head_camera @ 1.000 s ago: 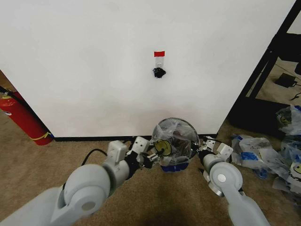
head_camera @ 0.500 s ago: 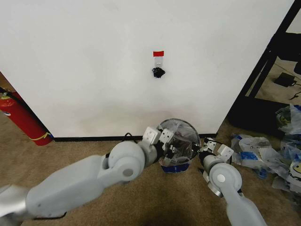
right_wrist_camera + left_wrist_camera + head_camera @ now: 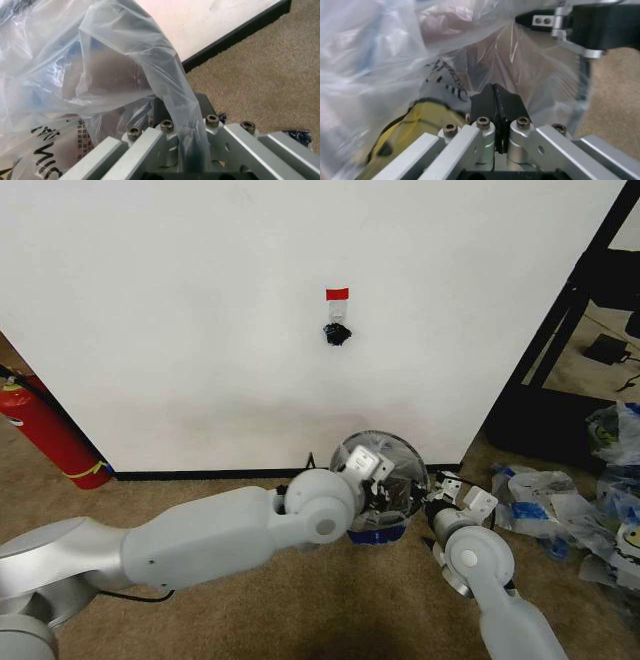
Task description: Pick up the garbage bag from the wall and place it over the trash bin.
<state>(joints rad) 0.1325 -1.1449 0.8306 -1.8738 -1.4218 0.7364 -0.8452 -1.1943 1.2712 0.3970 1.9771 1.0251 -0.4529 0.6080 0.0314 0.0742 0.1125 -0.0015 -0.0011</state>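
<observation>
My left claw (image 3: 494,98) is pressed closed inside the garbage bag (image 3: 392,470), gripping nothing I can see; my right claw (image 3: 181,108) pinches the bag's rim over the trash bin (image 3: 376,532). Pushing deeper may tear the film.

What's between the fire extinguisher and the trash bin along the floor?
Head view: bare carpet and black baseboard between the fire extinguisher and trash bin, crossed only by the left arm.

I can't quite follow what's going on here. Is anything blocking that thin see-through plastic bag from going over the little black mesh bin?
Nothing visible does. The thin translucent garbage bag already sits at the black wire-mesh trash bin, with the left gripper and right gripper at its sides.
</observation>
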